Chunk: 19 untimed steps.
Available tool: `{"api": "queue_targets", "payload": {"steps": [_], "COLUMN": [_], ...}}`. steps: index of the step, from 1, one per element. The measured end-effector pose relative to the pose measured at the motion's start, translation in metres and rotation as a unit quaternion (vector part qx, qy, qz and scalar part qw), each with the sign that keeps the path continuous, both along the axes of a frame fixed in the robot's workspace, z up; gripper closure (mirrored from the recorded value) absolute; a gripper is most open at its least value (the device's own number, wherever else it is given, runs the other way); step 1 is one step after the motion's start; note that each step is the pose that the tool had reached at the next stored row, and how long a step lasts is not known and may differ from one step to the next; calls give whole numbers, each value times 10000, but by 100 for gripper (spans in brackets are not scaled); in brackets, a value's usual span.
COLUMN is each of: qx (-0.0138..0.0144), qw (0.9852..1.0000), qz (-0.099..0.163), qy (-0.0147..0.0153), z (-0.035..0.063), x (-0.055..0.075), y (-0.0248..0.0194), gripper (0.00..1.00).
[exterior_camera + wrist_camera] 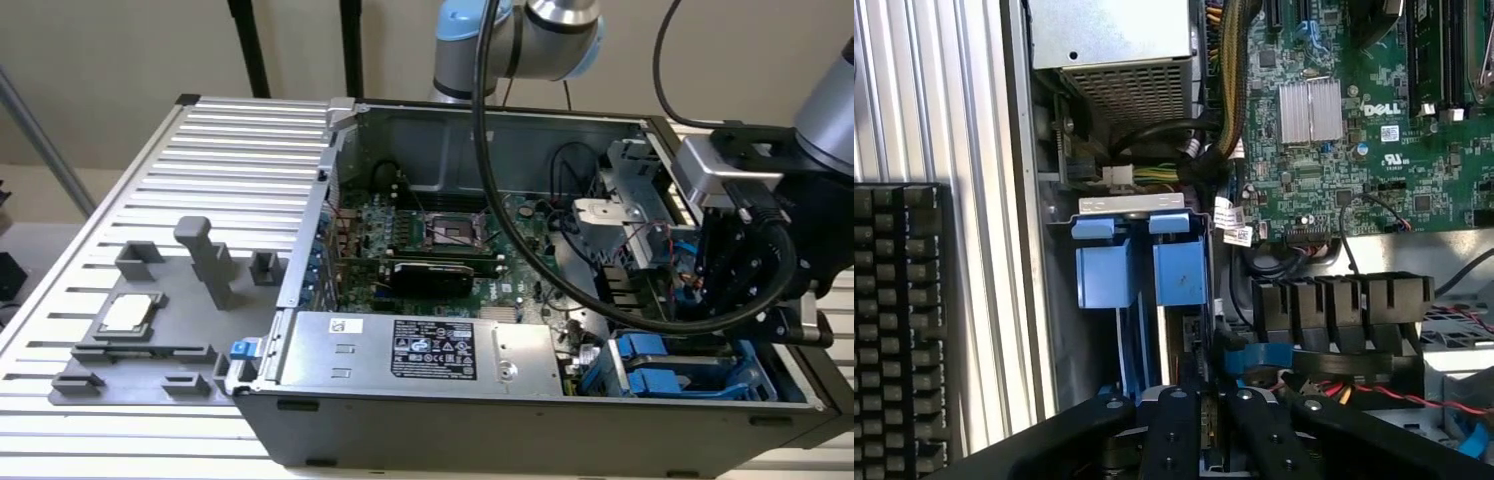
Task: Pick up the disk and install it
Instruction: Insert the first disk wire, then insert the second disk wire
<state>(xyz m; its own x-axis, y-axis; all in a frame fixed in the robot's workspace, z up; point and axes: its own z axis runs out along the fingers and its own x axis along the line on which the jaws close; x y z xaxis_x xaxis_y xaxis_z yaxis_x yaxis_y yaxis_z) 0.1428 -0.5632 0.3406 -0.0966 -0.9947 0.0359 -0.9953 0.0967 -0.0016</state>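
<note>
My black gripper hangs over the drive bay in the open computer case's corner, at the exterior view's lower right. In the wrist view the gripper is just above that bay. Two blue-railed carriers stand on edge there side by side. The one nearer the gripper shows a grey flank below its blue handle and looks like the disk. I cannot tell whether the gripper touches it. The other carrier stands beside it toward the case wall.
The case lies open with the motherboard, the power supply and thick black cables inside. A grey fixture tray with a silver chip sits on the slatted table. A keyboard lies outside the case.
</note>
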Motion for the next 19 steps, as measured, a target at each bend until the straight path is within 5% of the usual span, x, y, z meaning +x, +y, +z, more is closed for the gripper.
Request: {"api": "queue_targets", "payload": {"steps": [19], "qx": [-43], "qw": [10000], "qz": [0], "qy": [-1], "z": [-2], "x": [-17], "y": [3], "gripper": [100]}}
